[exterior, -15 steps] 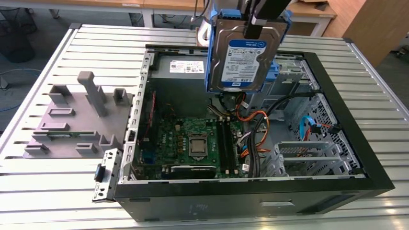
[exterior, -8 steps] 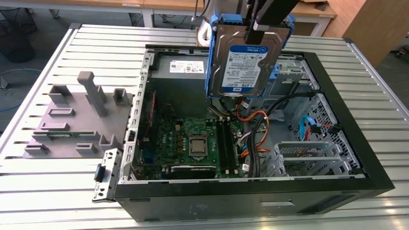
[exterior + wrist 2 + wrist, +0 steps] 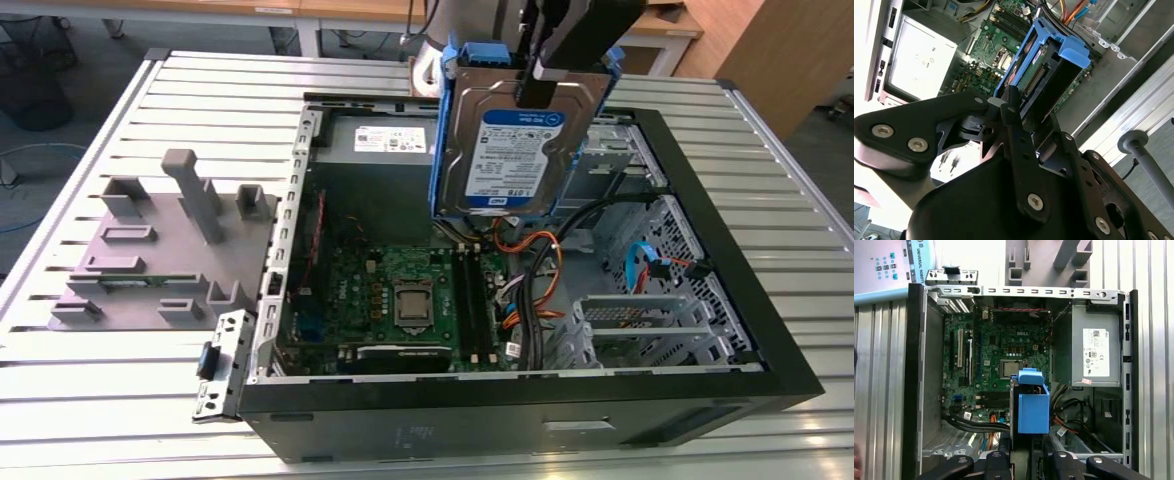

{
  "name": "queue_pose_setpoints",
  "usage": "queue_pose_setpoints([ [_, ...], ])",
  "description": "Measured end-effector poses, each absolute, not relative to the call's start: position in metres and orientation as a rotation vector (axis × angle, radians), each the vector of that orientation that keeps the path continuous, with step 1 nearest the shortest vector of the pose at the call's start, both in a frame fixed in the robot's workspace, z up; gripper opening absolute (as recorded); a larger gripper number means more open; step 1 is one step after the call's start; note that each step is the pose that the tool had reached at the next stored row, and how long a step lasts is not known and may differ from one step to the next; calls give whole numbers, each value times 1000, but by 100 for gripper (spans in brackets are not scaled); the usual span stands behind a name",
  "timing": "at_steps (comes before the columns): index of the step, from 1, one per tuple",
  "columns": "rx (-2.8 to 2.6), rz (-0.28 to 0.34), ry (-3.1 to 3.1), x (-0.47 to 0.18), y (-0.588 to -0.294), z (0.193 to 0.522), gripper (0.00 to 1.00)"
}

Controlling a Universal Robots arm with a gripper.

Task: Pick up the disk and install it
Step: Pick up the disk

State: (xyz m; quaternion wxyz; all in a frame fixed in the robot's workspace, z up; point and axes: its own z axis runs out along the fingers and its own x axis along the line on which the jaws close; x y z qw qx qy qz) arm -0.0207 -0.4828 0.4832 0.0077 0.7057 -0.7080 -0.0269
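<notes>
1. Silver slatted metal surface [image 3: 120, 380] carries a black open computer case [image 3: 534, 425] lying on its side.
2. Grey plastic fixture block [image 3: 160, 250] stands beside the case, at the exterior view's left.
3. Green motherboard [image 3: 400, 290] and grey metal power-supply box [image 3: 374, 140] sit inside the case.
4. Silver-grey rectangular disk in a blue plastic carrier [image 3: 514, 150] hangs upright over the open case.
5. Black gripper [image 3: 561, 62] is clamped on the disk's top edge.

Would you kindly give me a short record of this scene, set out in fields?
held item: disk, upright, label facing the exterior view
grip: hand shut on the disk's upper edge
disk position: above the open computer case, not seated
inside case: circuit board, grey metal box
beside case: grey rack on the table
</notes>
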Motion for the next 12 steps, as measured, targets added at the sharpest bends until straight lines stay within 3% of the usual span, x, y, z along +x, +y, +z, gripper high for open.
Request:
queue_pose_setpoints([
  [12,2206,-84,-2213,-21,-498,483,35],
])
